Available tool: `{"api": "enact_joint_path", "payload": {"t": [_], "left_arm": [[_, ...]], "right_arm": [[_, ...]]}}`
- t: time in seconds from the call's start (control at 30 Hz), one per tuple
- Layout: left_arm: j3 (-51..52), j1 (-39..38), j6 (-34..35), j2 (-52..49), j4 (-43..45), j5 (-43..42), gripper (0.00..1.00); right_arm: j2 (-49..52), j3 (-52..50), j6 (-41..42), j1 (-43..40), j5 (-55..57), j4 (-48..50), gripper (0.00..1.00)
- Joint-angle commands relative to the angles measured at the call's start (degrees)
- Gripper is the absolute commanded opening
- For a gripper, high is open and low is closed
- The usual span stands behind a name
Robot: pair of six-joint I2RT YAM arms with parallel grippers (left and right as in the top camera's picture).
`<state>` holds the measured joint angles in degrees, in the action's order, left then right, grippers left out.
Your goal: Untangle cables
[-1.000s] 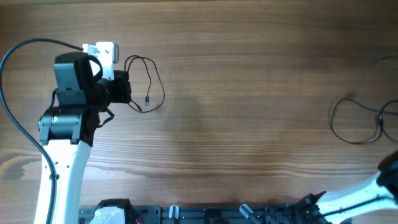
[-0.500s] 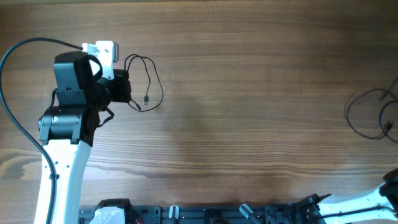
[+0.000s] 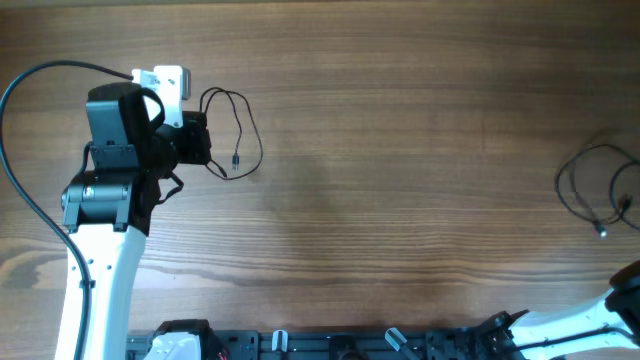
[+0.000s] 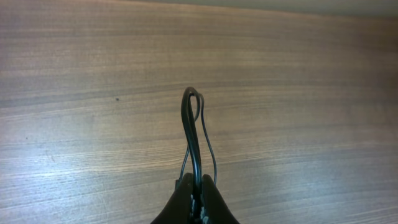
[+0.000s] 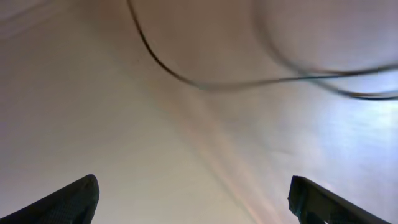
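Observation:
One thin black cable [image 3: 240,135] hangs in a loose loop above the table's left, its small plug pointing down. My left gripper [image 3: 196,142] is shut partway along it. In the left wrist view the fingers [image 4: 185,190] pinch the cable [image 4: 191,115], which rises ahead in a narrow loop. A second black cable [image 3: 592,185] lies in slack loops at the far right edge. My right gripper [image 5: 196,199] is open wide with nothing between its fingers, and this cable [image 5: 199,84] curves, blurred, across the top of that view.
The table is bare brown wood [image 3: 400,170]. The left arm's thick dark cable [image 3: 25,85] arcs along the left edge. Part of the right arm [image 3: 600,310] shows at the bottom right corner. A black rail with clips [image 3: 330,343] runs along the front edge.
The right gripper has opened. The right cable's loop has shifted toward the right edge and settled slack. The left arm and its cable have not moved.

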<state>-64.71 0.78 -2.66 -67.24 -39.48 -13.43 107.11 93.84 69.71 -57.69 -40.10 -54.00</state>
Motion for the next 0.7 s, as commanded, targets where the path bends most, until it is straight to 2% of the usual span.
{"api": "enact_joint_path", "payload": {"t": [0.0,0.13,0.33,0.43,0.47,0.5,0.53,0.57,0.67], "left_arm": [[-0.2,0.2,0.5,-0.3,0.3,-0.9,0.04],[-0.2,0.2,0.5,-0.3,0.3,-0.9,0.05],[-0.2,0.2,0.5,-0.3,0.5,-0.9,0.04],[-0.2,0.2,0.5,-0.3,0.2,-0.9,0.08],[-0.2,0.2,0.5,-0.3,0.1,-0.9,0.1],[-0.2,0.2,0.5,-0.3,0.0,-0.9,0.11],[-0.2,0.2,0.5,-0.3,0.0,-0.9,0.11],[-0.2,0.2,0.5,-0.3,0.0,-0.9,0.12],[-0.2,0.2,0.5,-0.3,-0.1,-0.9,0.12]], "right_arm": [[-1.1,0.2,2.0,0.8,15.2,-5.1,1.0],[-1.1,0.2,-3.9,1.8,19.7,-8.3,1.0],[-1.1,0.2,-21.7,7.0,21.6,-8.5,1.0],[-1.1,-0.8,-30.8,11.3,24.0,-9.2,1.0],[-1.0,-1.4,-36.3,13.2,24.6,-9.3,0.94],[-1.0,-1.9,-40.2,14.8,24.9,-9.3,0.81],[-1.0,-2.5,-43.1,16.3,25.4,-8.9,0.73],[-1.0,-3.2,-44.8,17.9,26.9,-8.3,0.57],[-1.0,-5.9,-45.7,22.3,34.8,-5.4,0.24]]}}
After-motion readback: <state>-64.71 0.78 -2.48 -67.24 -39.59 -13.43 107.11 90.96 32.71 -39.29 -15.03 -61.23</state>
